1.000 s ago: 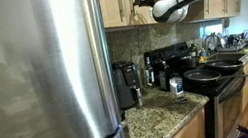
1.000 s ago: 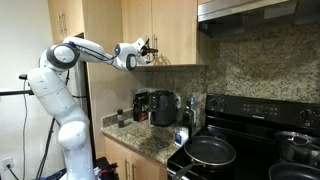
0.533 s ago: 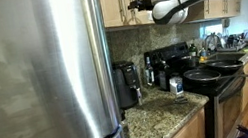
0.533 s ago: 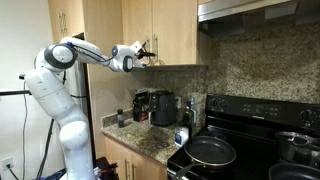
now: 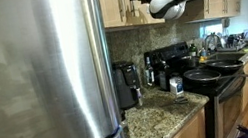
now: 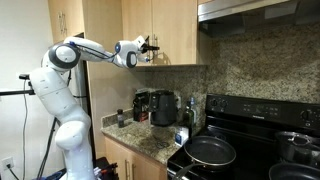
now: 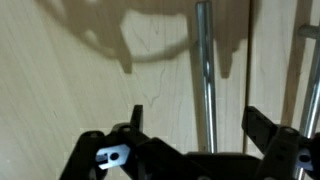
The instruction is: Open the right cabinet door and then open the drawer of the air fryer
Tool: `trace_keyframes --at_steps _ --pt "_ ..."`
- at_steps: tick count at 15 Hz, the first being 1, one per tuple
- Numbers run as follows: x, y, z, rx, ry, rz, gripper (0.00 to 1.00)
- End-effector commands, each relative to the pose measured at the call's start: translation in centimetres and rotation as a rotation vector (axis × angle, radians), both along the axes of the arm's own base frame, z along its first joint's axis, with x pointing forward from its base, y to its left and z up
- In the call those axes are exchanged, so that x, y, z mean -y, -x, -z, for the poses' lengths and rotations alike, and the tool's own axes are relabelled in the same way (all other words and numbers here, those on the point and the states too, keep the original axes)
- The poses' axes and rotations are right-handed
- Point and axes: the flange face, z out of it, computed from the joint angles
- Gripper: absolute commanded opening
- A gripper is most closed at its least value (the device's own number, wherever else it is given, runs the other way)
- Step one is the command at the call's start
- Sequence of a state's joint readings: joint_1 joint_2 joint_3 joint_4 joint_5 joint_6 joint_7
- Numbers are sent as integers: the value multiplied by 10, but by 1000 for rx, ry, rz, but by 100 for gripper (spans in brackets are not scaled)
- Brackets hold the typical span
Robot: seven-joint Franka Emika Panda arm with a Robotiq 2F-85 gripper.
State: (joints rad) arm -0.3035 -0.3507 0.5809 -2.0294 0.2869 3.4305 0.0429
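Gripper [image 7: 200, 125]: jaws apart, handle [image 7: 203, 60] between them.
Door [image 6: 175, 30]: shut.
Air fryer [image 5: 125, 84]: on the counter [image 5: 158, 119].

A home kitchen: steel fridge [image 5: 34, 74], black stove [image 6: 250, 104], granite counter [image 5: 160, 124], wooden cabinets [image 6: 178, 30]

The arm [image 6: 62, 95] was glossy white, built of rounded segments with dark joint rings. At upper centre, its tool [image 6: 149, 48] was black, with angular fingers [image 7: 262, 128].
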Motion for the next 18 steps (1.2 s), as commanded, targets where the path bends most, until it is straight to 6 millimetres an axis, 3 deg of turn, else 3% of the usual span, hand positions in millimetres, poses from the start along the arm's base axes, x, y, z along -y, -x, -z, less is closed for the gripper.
trace_keyframes --at_steps 1,5,6,7,13,17,18 --pt "0 -2 -3 5 -4 2 100" --pt "1 -19 10 -21 14 10 100" --pt "1 -20 13 -22 20 14 77" --pt "-1 -23 16 -30 24 10 74" --pt "-15 -26 28 -43 47 -10 30" --pt "-10 -26 28 -31 61 9 2" --pt "-4 -27 28 -30 62 20 2"
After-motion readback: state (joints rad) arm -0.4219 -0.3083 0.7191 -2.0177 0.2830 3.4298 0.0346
